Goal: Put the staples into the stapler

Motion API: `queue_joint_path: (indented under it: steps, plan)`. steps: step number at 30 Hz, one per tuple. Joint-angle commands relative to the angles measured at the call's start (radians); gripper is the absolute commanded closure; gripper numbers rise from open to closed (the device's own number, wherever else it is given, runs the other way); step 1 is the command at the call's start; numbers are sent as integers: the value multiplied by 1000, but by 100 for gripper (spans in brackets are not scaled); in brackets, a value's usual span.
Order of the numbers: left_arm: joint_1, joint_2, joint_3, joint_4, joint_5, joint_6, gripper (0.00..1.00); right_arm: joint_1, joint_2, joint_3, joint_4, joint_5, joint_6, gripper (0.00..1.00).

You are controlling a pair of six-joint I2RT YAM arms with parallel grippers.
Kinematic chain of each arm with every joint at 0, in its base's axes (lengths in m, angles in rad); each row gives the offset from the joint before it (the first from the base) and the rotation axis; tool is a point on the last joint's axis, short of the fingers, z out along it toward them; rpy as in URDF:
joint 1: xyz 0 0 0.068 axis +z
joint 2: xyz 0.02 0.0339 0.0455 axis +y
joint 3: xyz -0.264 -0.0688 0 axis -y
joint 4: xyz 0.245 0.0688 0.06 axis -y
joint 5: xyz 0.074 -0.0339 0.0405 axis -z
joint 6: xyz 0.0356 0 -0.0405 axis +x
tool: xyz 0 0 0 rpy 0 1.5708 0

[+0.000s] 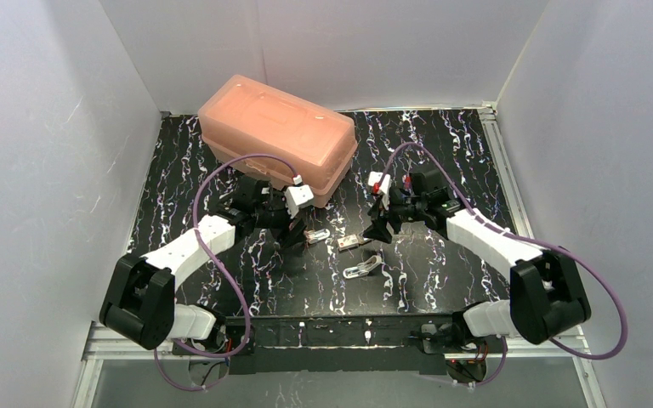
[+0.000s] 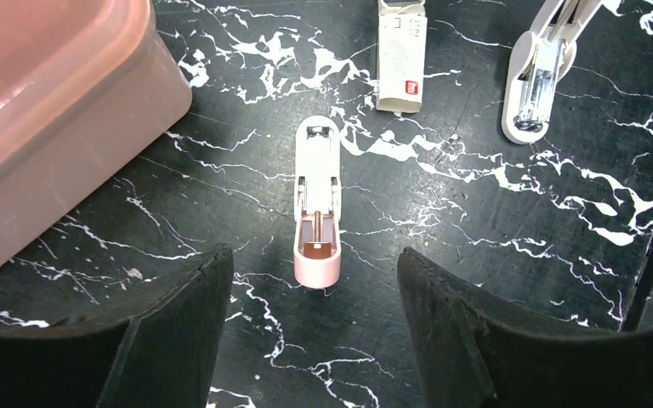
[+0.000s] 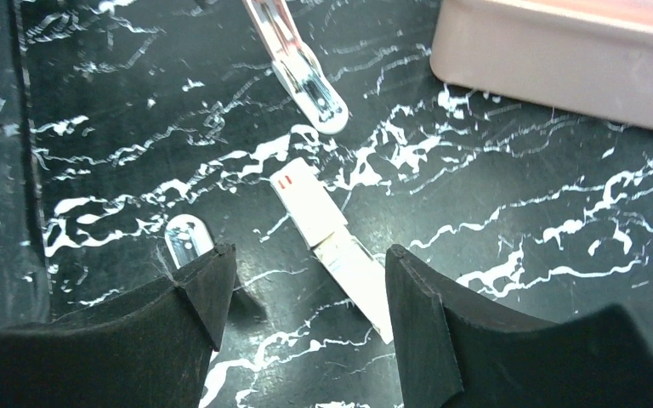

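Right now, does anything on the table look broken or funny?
Nothing looks broken. The staple box seems slid half open, and the pink stapler and white stapler both lie opened up, insides showing.

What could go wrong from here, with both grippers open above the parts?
1. The right gripper straddles the staple box, with the tip of the white stapler right beside one finger; closing may knock it.
2. The box looks partly slid open, so a squeeze might spill staples.
3. The pink stapler lies loose, tray open, just ahead of the left gripper; a grasp may shove it rather than pin it.
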State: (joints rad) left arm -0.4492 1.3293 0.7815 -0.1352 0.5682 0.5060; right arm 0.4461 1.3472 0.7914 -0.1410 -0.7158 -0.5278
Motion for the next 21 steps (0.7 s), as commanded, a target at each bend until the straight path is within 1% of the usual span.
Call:
queue_joint_path:
  steps: [1,3,6,8,13,21]
  plan:
    - [-3,-57,67,-165,57,74,30,-2,76,90,-106,67,-98,24]
    - [-3,-70,75,-192,85,80,28,1,111,109,-124,72,-128,21]
    - [-3,-92,83,-220,111,74,25,9,145,131,-132,94,-155,21]
    - [-3,-110,88,-237,112,67,24,9,165,150,-138,117,-145,24]
    - [-3,-143,88,-254,98,63,23,21,214,188,-156,180,-42,32]
    - [-3,-156,82,-262,62,74,22,58,253,182,-148,229,95,41]
